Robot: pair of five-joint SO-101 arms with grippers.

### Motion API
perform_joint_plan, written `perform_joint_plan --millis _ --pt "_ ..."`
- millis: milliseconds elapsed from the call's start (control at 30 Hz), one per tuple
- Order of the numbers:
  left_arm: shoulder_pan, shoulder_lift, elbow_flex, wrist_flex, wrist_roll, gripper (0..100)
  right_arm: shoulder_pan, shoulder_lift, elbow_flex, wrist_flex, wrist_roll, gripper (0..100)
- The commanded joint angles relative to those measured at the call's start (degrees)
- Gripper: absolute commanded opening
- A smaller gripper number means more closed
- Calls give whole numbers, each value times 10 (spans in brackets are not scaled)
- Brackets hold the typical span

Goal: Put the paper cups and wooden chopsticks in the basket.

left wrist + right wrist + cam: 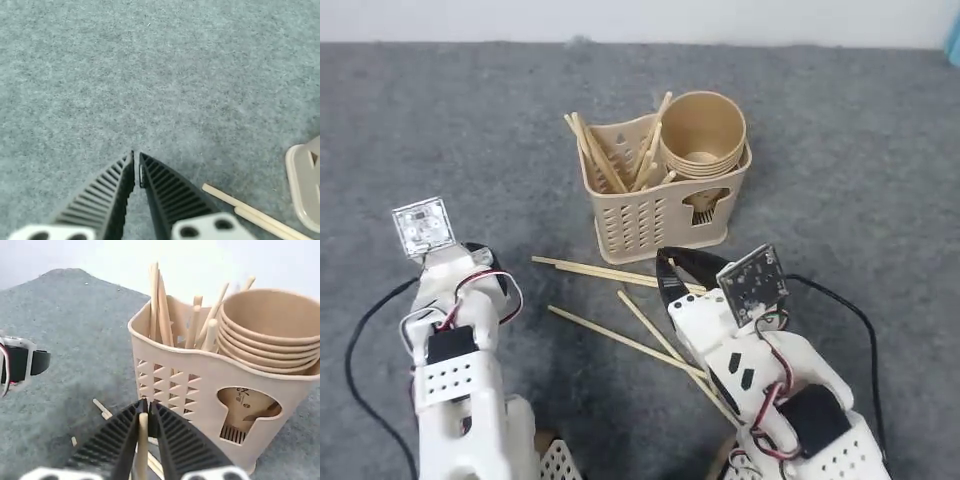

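Note:
A beige slotted basket (660,205) (210,375) stands mid-table, with stacked paper cups (705,135) (270,325) and several wooden chopsticks (608,152) (159,305) upright inside. Loose chopsticks (592,268) (625,340) lie on the carpet in front of it. Just in front of the basket, my right gripper (675,272) (144,407) is shut on one chopstick (142,440), held lengthwise between the fingers. My left gripper (485,262) (136,157) is shut on nothing, low over bare carpet to the left of the basket. Two chopstick ends (250,212) lie near it.
Grey carpet (440,130) covers the table, with free room left and right of the basket. A basket corner (305,185) shows in the left wrist view. The other arm (20,362) is seen far off in the right wrist view. A black cable (840,300) loops beside the right arm.

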State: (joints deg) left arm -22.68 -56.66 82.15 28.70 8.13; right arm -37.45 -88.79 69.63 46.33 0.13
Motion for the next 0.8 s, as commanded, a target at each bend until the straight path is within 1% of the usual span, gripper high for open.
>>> perform_joint_plan --millis 0,100,233,300,433,500,633,700,767 --pt "-6 -8 -2 -16 -3 13 6 -9 2 3 -8 74" --pt "-6 -8 -2 -16 -3 13 6 -13 30 20 -10 174" --pt "-6 -8 -2 -17 -3 13 8 -13 44 35 -10 186" --pt "-6 -8 -2 -17 -3 13 8 -14 44 45 -10 152" --pt "-6 -8 -2 -18 -3 13 8 -14 44 54 -5 2" --pt "-6 -8 -2 -18 -4 13 8 -14 44 66 -4 40" --pt "-6 -8 -2 -18 -4 13 7 -12 40 115 -4 178" --pt "-6 -8 -2 -18 -4 13 7 -13 40 129 -4 186" --pt "-6 -8 -2 -18 -4 13 7 -14 40 136 -4 154"
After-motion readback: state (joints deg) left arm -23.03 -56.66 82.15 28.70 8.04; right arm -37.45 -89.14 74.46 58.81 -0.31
